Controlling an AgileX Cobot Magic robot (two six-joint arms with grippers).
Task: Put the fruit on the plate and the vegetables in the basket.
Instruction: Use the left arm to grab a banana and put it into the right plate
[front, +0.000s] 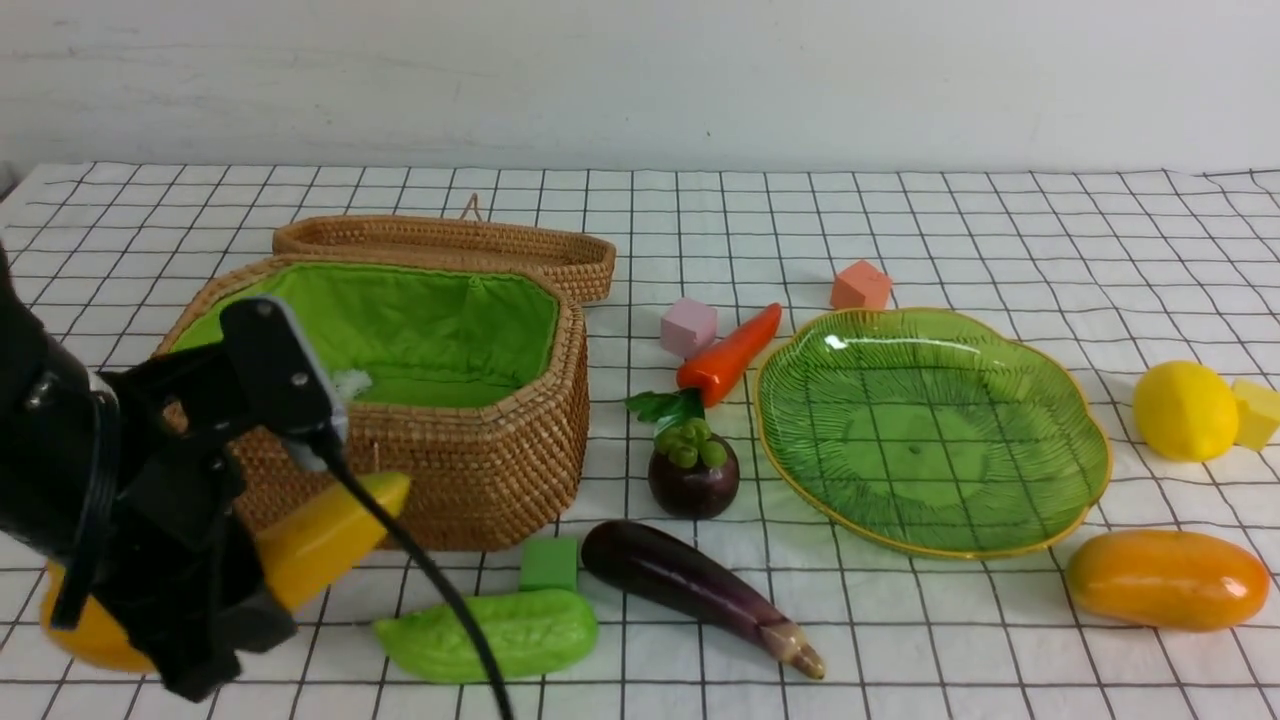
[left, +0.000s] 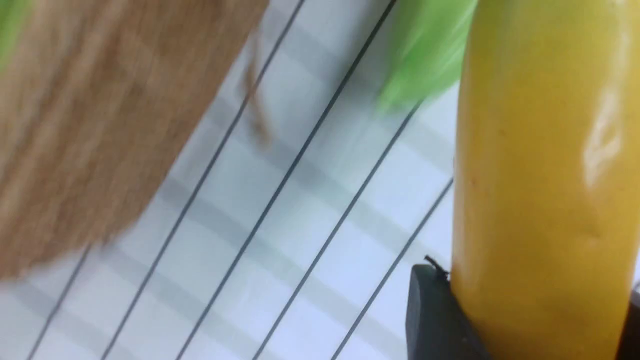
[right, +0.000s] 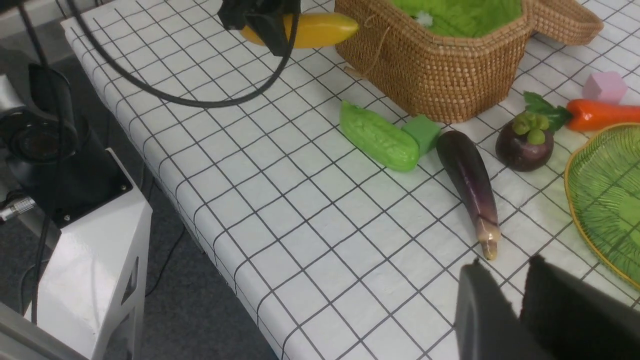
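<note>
Nearest the lens, my left gripper (left: 530, 295) was clamped across the long yellow plastic banana (front: 330, 535), tilted up off the checked cloth (front: 900, 620) just before the tan woven wicker basket (front: 480, 470); I judged it bound for the green glass plate (front: 930, 440), well apart rightward; my right gripper (right: 507, 272) hung slightly parted, empty.

Rough tan wicker on the basket (front: 480, 470), its lining (front: 430, 330) soft green cloth. The plate (front: 930, 430) gleams, ribbed glassy green. Banana (front: 330, 535) and eggplant (front: 690, 585): smooth, glossy plastic catching the light. The gourd (front: 490, 632) is bumpy with a waxy sheen. The pink cube (front: 688, 327) looks matt and foamy. Matt checked cloth covers the table (front: 1000, 230).
</note>
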